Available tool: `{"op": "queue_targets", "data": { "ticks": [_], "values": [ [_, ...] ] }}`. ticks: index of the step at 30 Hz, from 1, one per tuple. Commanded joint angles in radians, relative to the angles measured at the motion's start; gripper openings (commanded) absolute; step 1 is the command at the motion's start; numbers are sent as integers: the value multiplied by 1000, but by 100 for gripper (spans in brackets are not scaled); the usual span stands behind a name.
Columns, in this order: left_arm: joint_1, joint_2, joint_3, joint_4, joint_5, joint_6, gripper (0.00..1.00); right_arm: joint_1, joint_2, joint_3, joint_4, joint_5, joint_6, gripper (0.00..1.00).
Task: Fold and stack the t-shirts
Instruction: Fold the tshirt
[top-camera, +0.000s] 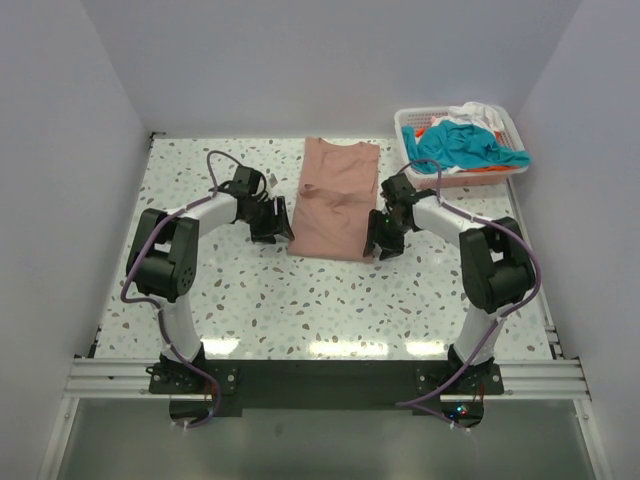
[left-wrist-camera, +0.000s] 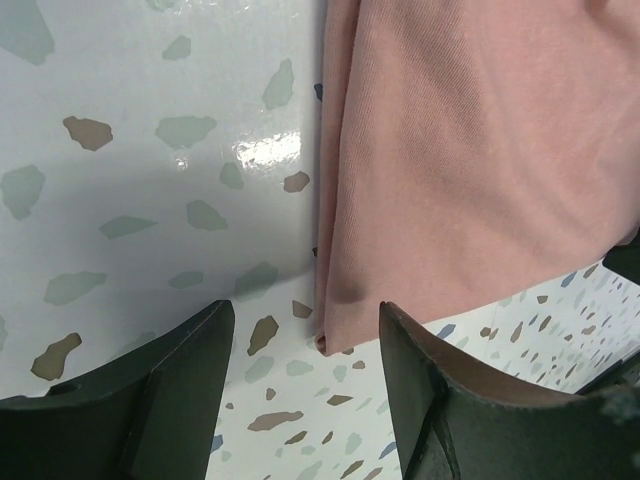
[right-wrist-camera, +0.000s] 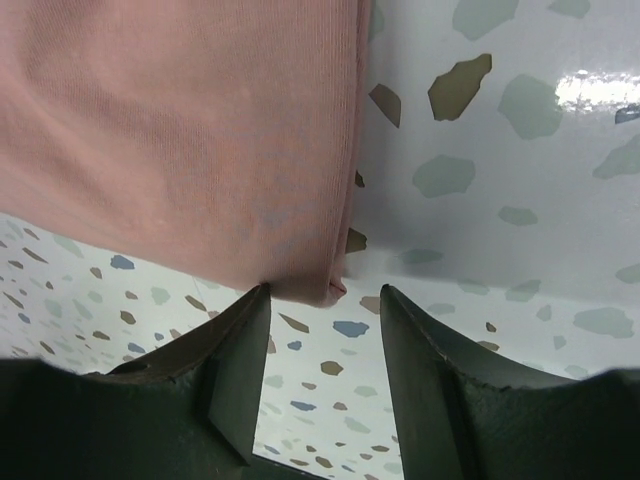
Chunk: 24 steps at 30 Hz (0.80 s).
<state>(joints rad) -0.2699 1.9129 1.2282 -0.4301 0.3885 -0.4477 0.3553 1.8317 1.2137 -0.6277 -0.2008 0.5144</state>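
Pink tee (top-camera: 335, 200) lies flat on the table (top-camera: 250, 300) between the two claws, its long axis running away from the arm bases. Its near left corner sits between the parted fingers of the left claw (left-wrist-camera: 305, 325), and its near right corner likewise in the right claw (right-wrist-camera: 326, 300). Both claws stand partly open, gripping nothing. Each arm is about equally near. The basket (top-camera: 420, 125) of other tees (top-camera: 470, 148) stands well beyond the right claw.

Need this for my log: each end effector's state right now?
Left end effector: open, straddling pink t-shirt corner, nothing gripped.
Right end effector: open, at the other corner.
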Motion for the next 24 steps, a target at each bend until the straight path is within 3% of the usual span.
{"op": "queue_targets", "data": {
  "ticks": [1,24],
  "values": [
    [-5,-52,-13,48,15,-11,64,14,-32,-8,80,-15,35,51],
    [-46,-38,17,24,-62,-3,61,36,43,-14,20,43,24,38]
  ]
}}
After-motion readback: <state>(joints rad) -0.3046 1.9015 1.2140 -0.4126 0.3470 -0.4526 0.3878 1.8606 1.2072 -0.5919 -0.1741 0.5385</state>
